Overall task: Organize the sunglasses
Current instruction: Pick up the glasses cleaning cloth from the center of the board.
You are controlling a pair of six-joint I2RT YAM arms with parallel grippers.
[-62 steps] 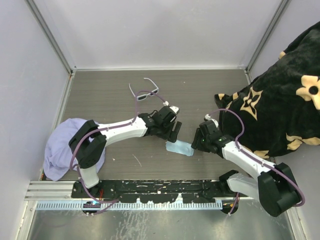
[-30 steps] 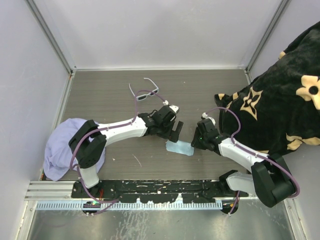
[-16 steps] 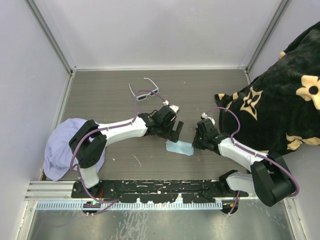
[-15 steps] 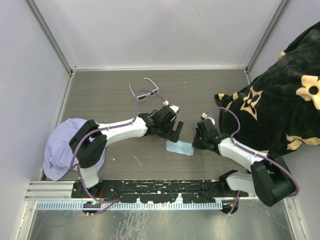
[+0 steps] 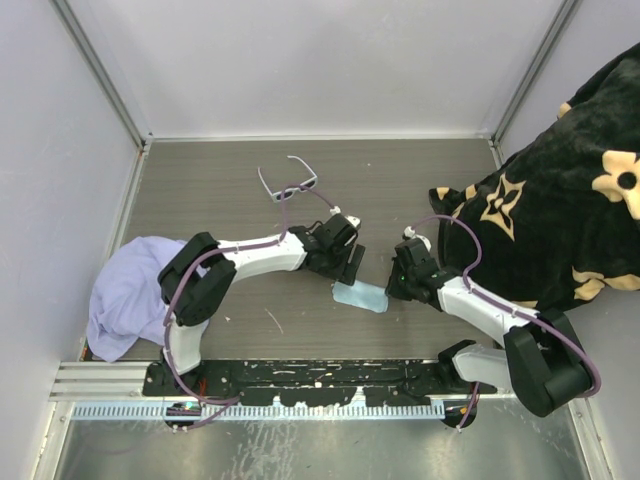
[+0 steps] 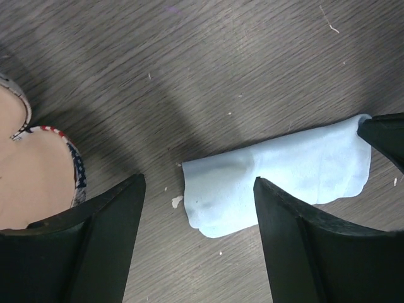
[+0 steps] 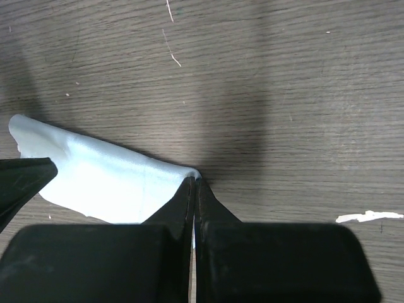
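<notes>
Both my arms low, reaching inward, grippers near each other.
My left arm (image 5: 262, 256) extends rightward from its base, left gripper (image 6: 201, 243) pointing down, jaws spread wide, nothing between them. My right arm (image 5: 478, 312) reaches leftward, right gripper (image 7: 194, 189) jaws pressed together, pinching a corner of the light blue cloth (image 7: 101, 183).

1. Overhead view: bright, even light from above; the arms (image 5: 260, 255) cast faint, soft shadows on the table (image 5: 200, 190).
2. Wrist views are dimmer, with broad soft shadows across sharply focused wood grain.
3. The light blue cloth (image 6: 278, 170) is evenly lit, its folds softly shaded.
4. The left pincer (image 6: 197, 182) and right pincer (image 7: 194, 182) read as featureless black, slightly soft near the lens.
</notes>
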